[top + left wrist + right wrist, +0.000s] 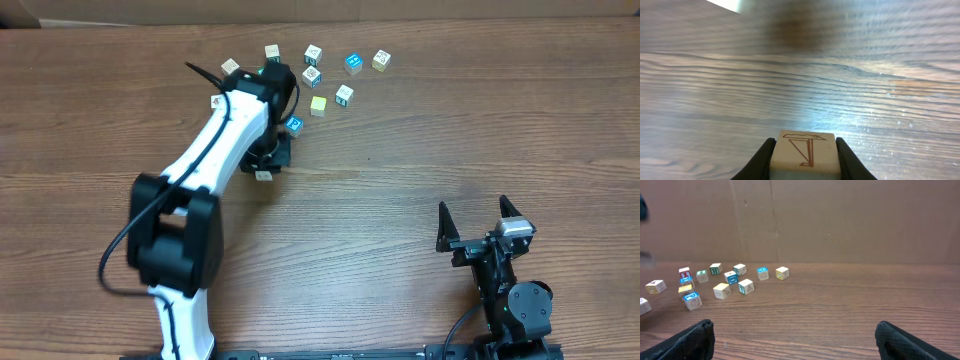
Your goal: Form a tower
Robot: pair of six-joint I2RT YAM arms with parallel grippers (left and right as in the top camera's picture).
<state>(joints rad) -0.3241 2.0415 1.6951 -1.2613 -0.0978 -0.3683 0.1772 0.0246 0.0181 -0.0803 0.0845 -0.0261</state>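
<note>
My left gripper is shut on a pale wooden cube with a red line drawing on its upper face, one black finger on each side. From above, that gripper points down at the table, with the cube at its tip. No tower shows, just separate cubes on the table at the far left of the right wrist view: a red-marked cube behind a blue and a yellow one. My left arm hides some of them in the overhead view. My right gripper stands open and empty near the front right, far from the cubes.
Several loose cubes lie scattered at the back: a blue one, a yellow one, a tan one and white ones such as. Another blue cube sits right beside my left wrist. A cardboard wall stands behind the table.
</note>
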